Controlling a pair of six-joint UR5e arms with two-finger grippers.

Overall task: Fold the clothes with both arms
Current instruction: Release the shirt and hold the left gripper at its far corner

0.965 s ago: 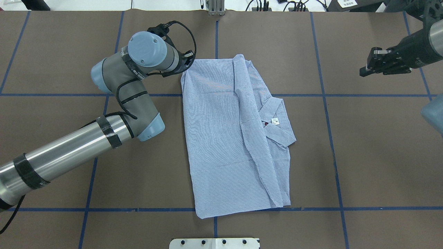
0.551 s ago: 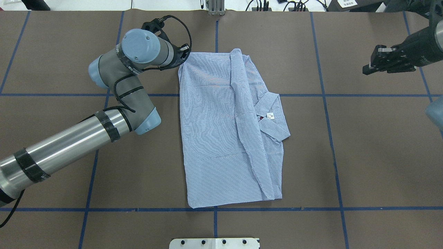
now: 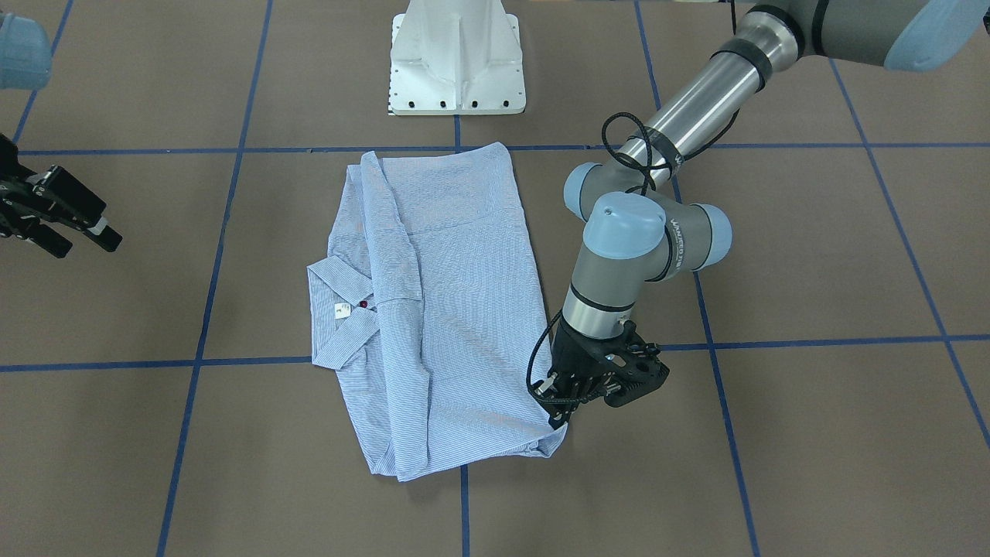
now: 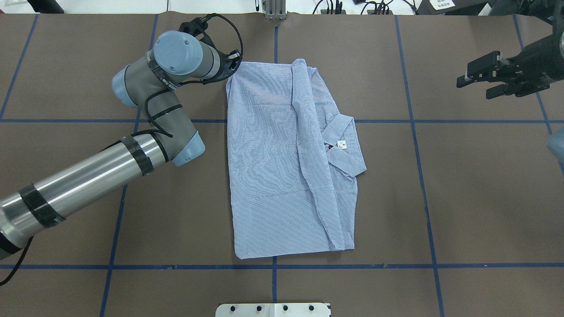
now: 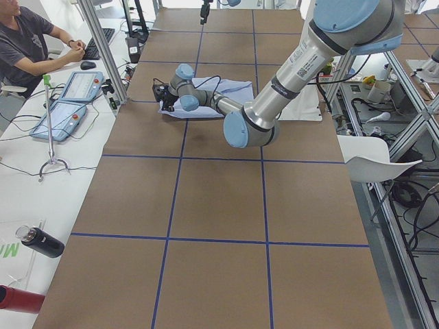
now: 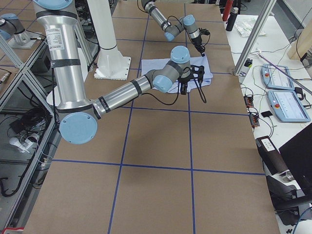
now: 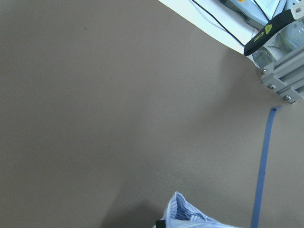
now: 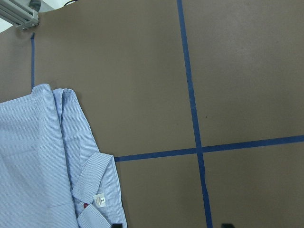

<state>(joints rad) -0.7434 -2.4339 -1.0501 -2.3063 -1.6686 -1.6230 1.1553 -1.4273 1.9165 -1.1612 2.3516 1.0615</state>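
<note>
A: What's the left claw (image 3: 558,418) doing?
B: It's pinched shut on the shirt's (image 4: 273,167) far corner, on the robot's left. The right claw (image 4: 478,83) hangs well off to the side, fingers spread, holding nothing.
A: Overhead I can't see that pinch.
B: The wrist covers it there. The front-facing view shows it, and the left wrist view catches a bunch of striped cloth.
A: And the shirt?
B: Folded flat mid-counter (image 4: 440,198), long axis running away from the robot, collar (image 4: 350,156) toward its right.
</note>
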